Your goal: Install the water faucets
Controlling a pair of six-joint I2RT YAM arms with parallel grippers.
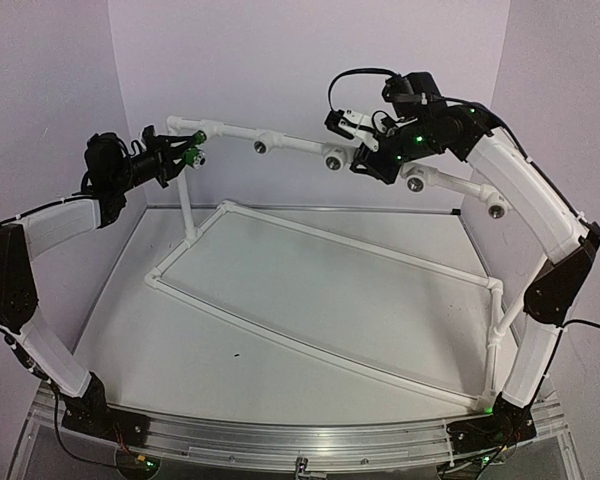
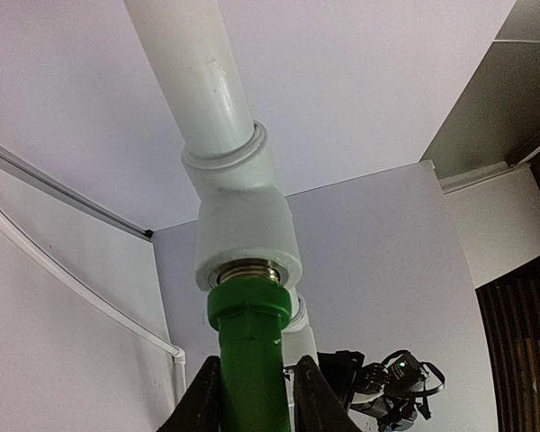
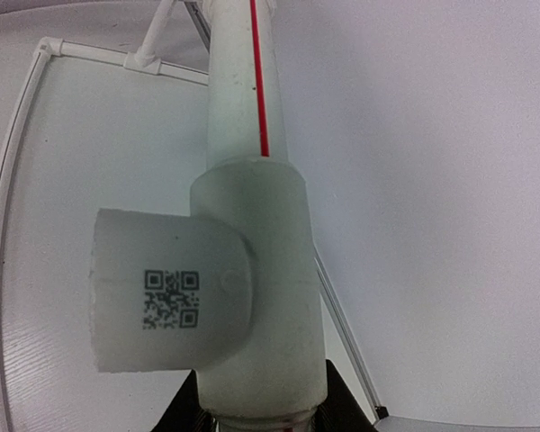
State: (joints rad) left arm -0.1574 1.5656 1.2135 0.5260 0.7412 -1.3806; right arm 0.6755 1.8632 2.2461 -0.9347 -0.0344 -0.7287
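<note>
A green faucet [image 2: 249,355] fills the bottom of the left wrist view, clenched between the two dark fingers [image 2: 202,400] of the left claw [image 2: 255,396]. Its lower part runs off the frame, so its other end cannot be seen here. Straight ahead of the claw, the faucet's round collar meets a metal threaded ring in the mouth of a white end tee [image 2: 247,238]; how far it is screwed in cannot be told. Beyond that fitting a white pipe [image 2: 193,81] runs on away from the claw. From above, this claw sits at the far left end of the raised rail [image 1: 290,144], and the faucet shows only as a small green spot at its tip. The right claw [image 3: 261,416] is barely in its own view — only two dark finger edges at the bottom, pressed against either side of the QR-marked tee [image 3: 252,297], so it is grasping that fitting. The tee's side branch juts sideways from the claw's line and carries a QR code [image 3: 171,300]; the branch's mouth faces away and is hidden. Ahead of the claw runs a red-striped pipe [image 3: 247,81]. In the overhead view, round sockets [image 1: 261,147] sit along the rail between the two claws and beyond the right one — each too small to read inside. Below both claws lies the white table [image 1: 130,330].
</note>
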